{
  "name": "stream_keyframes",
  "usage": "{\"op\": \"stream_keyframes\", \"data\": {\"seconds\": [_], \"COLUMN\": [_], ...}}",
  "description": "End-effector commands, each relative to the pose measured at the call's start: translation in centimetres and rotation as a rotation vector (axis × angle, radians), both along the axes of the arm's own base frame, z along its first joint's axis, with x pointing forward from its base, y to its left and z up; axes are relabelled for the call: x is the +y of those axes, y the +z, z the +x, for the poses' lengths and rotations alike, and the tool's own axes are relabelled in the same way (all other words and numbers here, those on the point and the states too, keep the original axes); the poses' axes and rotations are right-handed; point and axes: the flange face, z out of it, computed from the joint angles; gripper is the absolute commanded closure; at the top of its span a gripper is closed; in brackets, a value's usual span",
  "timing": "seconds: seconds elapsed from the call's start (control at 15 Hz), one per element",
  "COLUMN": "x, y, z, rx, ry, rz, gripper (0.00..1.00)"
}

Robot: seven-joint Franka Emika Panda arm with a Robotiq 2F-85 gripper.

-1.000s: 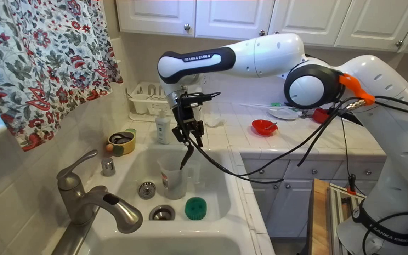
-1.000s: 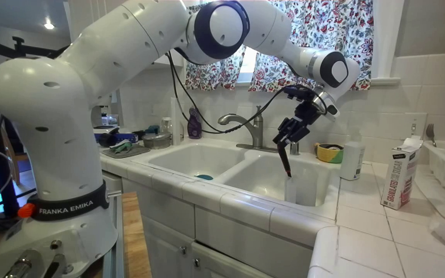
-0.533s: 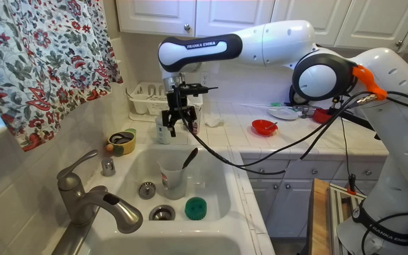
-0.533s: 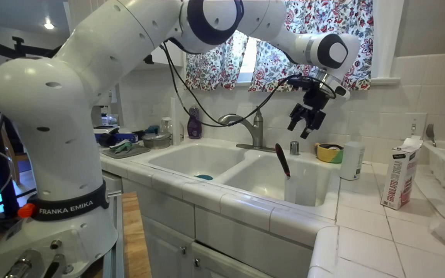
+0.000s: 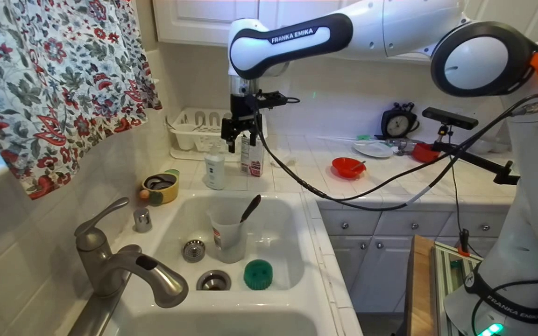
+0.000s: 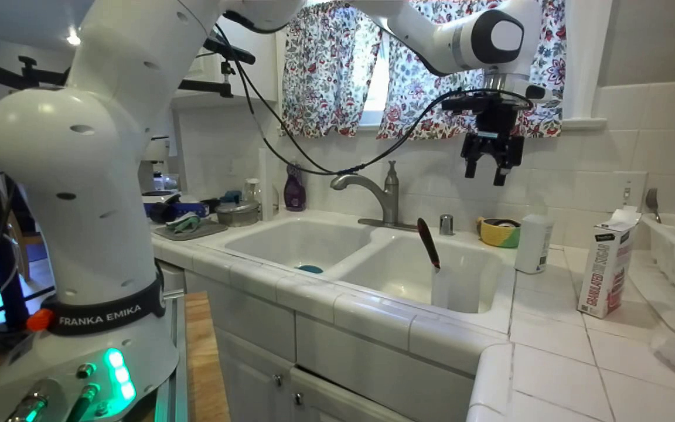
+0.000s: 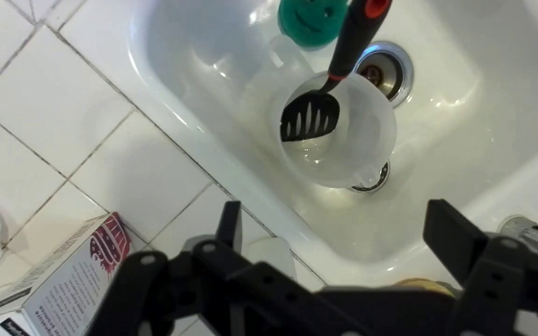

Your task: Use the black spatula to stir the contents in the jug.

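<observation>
The jug (image 5: pixel 230 242), whitish and translucent, stands upright in the sink basin. Inside it leans the black spatula (image 5: pixel 250 208), tilted against the rim, its handle sticking out above. From above, in the wrist view, the slotted spatula head shows within the jug (image 7: pixel 367 135), and the black handle (image 7: pixel 353 39) with red trim points to the top of the picture. High over the counter's back corner of the sink, my gripper (image 6: pixel 484 179) points down, apart from both. Its jaws are wide apart, with nothing between the fingertips.
A green round object (image 5: pixel 258 274) lies beside the jug in the basin. The faucet (image 5: pixel 133 266) reaches over the sink. Behind the basin stand a white pump bottle (image 5: pixel 215 171), a sugar carton (image 6: pixel 607 266), a yellow bowl (image 6: pixel 500 234) and a dish rack (image 5: pixel 196 140).
My gripper has let go of the spatula handle, opened and risen up and away, turning to point straight down. The spatula stays leaning in the jug.
</observation>
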Motion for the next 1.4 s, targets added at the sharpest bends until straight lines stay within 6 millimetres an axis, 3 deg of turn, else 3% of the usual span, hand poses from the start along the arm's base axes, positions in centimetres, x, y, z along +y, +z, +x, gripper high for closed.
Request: {"op": "stream_keyframes", "data": {"seconds": [0.0,0.4,0.47,0.8,1.33], "x": [-1.0,-1.8,-2.1,-1.7,0.4], "y": [0.9,1.0,0.8,0.9,-0.8], "z": [-4.7,-10.3,-7.1,-9.8,-15.3], "rx": [0.012,-0.04,-0.01,-0.028,-0.092], "ry": [0.135,0.306,0.256,0.298,0.355], "rz": [-0.031,-0.027,-0.025,-0.035,0.003], "gripper": [0.0,0.0,0.0,0.0,0.0]}}
